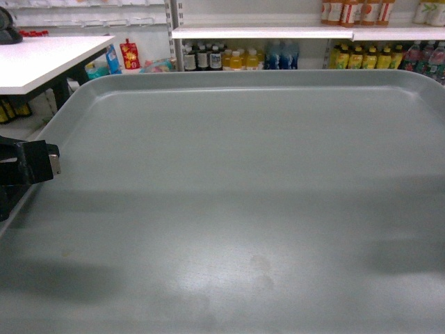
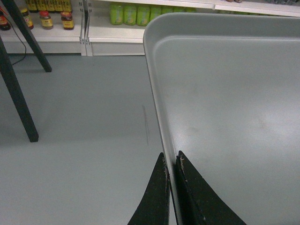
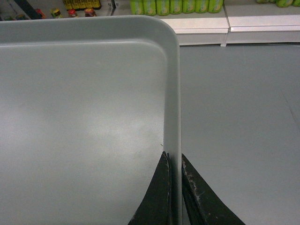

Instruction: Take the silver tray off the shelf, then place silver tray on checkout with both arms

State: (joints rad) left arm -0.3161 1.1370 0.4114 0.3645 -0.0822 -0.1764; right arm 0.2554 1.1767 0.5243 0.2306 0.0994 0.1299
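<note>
The silver tray [image 1: 243, 195] fills most of the head view, held level in the air above the grey floor. My left gripper [image 2: 171, 157] is shut on the tray's left rim [image 2: 157, 93], one finger outside and one inside. My right gripper [image 3: 173, 157] is shut on the right rim [image 3: 173, 93] the same way. Part of the left arm [image 1: 28, 167] shows at the tray's left edge in the head view. The shelf [image 1: 278, 33] with drink bottles stands straight ahead beyond the tray. The checkout [image 1: 42, 59], a white tabletop, lies at the upper left.
Rows of bottles [image 1: 222, 57] fill the shelf behind the tray. Dark slanted table legs [image 2: 18, 93] stand on the grey floor at the left. A black object [image 1: 8, 31] sits on the checkout's far corner. Low shelf boards with green bottles [image 3: 173, 5] run ahead.
</note>
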